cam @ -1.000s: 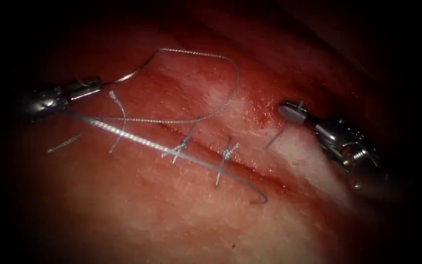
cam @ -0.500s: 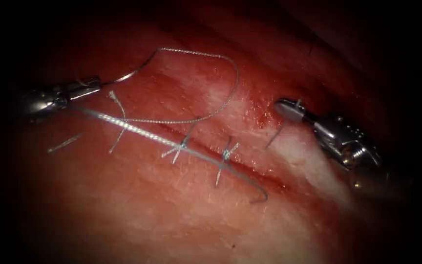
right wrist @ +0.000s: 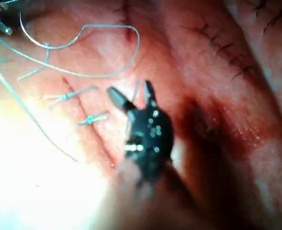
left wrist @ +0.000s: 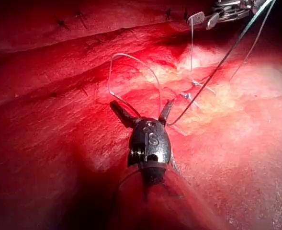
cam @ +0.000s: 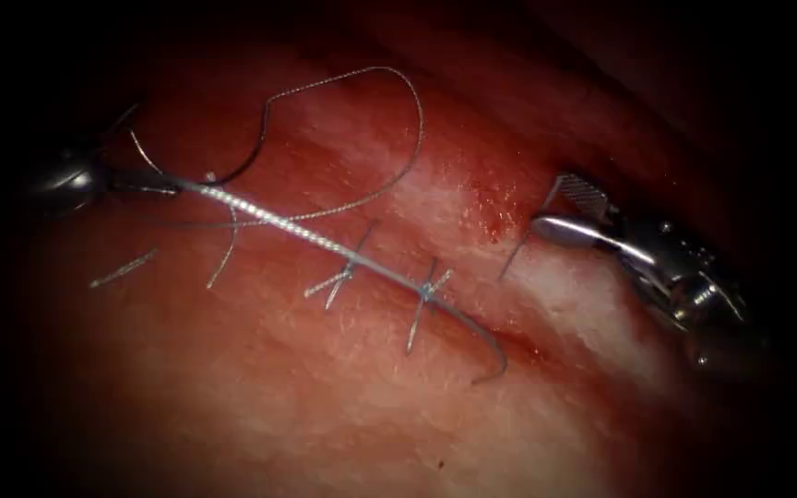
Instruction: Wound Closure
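The left arm's small silver two-jawed hand (left wrist: 141,103) stands with its jaws spread wide in the left wrist view. A loop of the thin pale braided thread (cam: 352,78) rises from between the jaws. The short, thin, curved steel needle (cam: 325,244) lies just beside one jaw. I cannot tell whether that jaw touches the needle or grips anything.

The thread's tail stretches from that hand across the pink and red pork-belly tissue (cam: 325,415) and passes over two knotted pale stitches (cam: 426,290) that close the dark narrow cut (cam: 509,337). Its hooked tip (cam: 481,378) sits on the lower side of the cut, at the tissue surface. Whether the tip is in the tissue cannot be told.

The thread arcs in a wide loop over the tissue on the upper side of the cut and comes back toward the left hand. Two short cut ends of thread (cam: 122,269) lie loose near that hand.

The right arm's silver hand (cam: 548,203) is to the right of the cut with its jaws apart, the ridged inner face of one jaw in sight, and holds nothing. A short upright thread end (cam: 514,260) stands just beside its lower jaw. A patch of speckled red fluid (cam: 491,207) marks the tissue near it.
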Tool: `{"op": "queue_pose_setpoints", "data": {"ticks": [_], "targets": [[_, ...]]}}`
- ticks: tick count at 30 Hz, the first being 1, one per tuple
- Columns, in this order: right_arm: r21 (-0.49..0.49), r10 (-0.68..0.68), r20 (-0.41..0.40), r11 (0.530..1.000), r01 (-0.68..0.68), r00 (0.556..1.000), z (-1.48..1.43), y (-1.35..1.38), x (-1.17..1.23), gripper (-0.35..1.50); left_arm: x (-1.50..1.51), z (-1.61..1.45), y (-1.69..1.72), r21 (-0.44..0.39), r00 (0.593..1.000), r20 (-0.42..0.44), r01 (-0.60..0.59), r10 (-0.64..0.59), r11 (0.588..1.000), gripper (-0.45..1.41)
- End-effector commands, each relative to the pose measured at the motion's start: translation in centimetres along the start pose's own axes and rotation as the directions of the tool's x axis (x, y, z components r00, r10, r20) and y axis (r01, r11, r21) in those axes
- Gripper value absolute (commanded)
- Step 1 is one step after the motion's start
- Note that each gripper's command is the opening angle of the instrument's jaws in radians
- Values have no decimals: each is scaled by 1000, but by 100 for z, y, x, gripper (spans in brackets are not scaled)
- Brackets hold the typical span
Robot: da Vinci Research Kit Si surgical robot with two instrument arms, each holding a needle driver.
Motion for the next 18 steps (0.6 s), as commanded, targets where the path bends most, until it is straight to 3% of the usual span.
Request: {"op": "queue_pose_setpoints", "data": {"ticks": [1,3,4,9,10,11,15,18], "targets": [[2,0,1,1000,0,1000,4,-1,-8,83,-7,6,3,-5,1000,1,-2,2,1000,111],[3,-6,1,1000,6,1000,1,-1,-8,81,0,-9,4,-77,997,-16,-73,72,994,108],[4,-7,2,1000,7,1000,0,0,-8,81,1,-24,4,-114,997,-24,-79,76,990,96],[5,-13,2,1000,13,1000,0,-1,-9,79,2,-49,-2,-157,988,-38,-155,151,975,89],[5,-13,2,1000,13,1000,-1,-1,-9,79,-5,-52,5,-235,977,-42,-211,207,949,89],[5,-13,2,1000,13,1000,-1,-1,-9,79,-5,-52,5,-235,977,-42,-211,207,949,89],[6,-19,1,1000,19,1000,-1,-1,-9,78,-35,-42,49,-388,955,76,-237,287,891,89],[7,-25,1,1000,25,1000,-2,-2,-9,78,-38,-35,56,-417,950,53,-258,307,871,89]]}}
